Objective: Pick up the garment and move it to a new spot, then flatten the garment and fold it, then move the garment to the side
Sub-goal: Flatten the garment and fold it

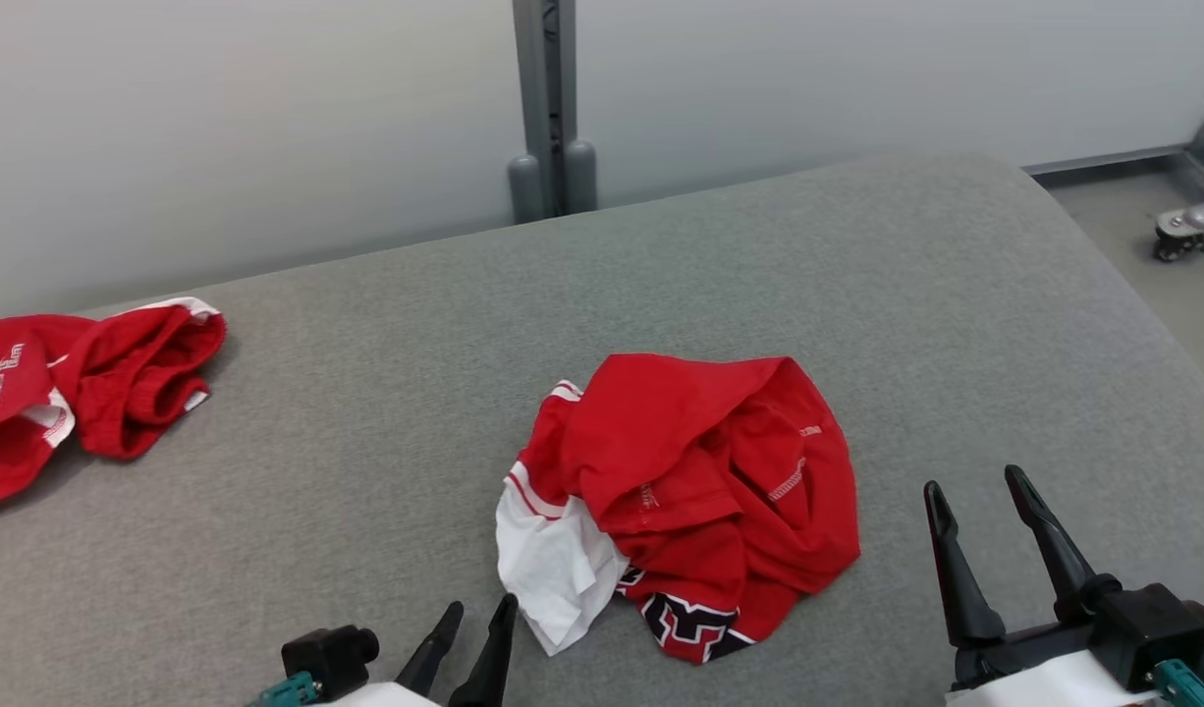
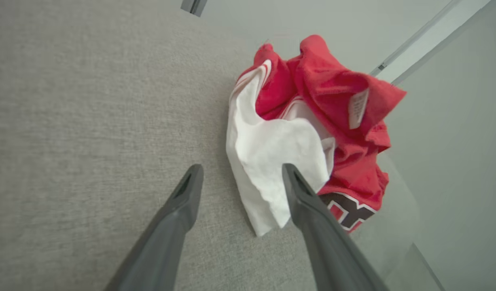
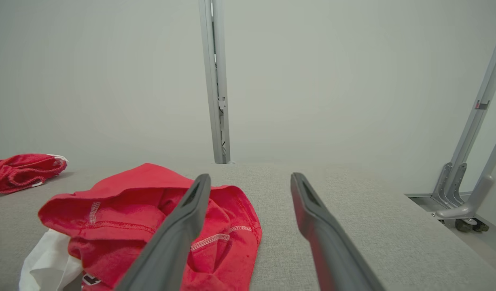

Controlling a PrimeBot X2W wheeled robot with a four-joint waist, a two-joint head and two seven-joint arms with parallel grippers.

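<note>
A crumpled red garment (image 1: 700, 481) with a white part and a black-and-white print lies in a heap at the middle of the grey padded table (image 1: 386, 412). My left gripper (image 1: 476, 614) stands open just left of the heap's white corner, touching nothing. In the left wrist view the garment (image 2: 312, 121) lies ahead and to the right of the gripper (image 2: 242, 169), its white flap beside the right finger. My right gripper (image 1: 973, 481) stands open to the right of the heap, empty. In the right wrist view the garment (image 3: 122, 226) is at the lower left, behind the left finger.
A second red and white garment (image 1: 62, 388) lies bunched at the table's left edge, also seen at far left in the right wrist view (image 3: 23, 171). A grey post (image 1: 551, 108) stands against the pale wall behind. The floor and a wheeled metal frame (image 1: 1186, 231) lie past the table's right edge.
</note>
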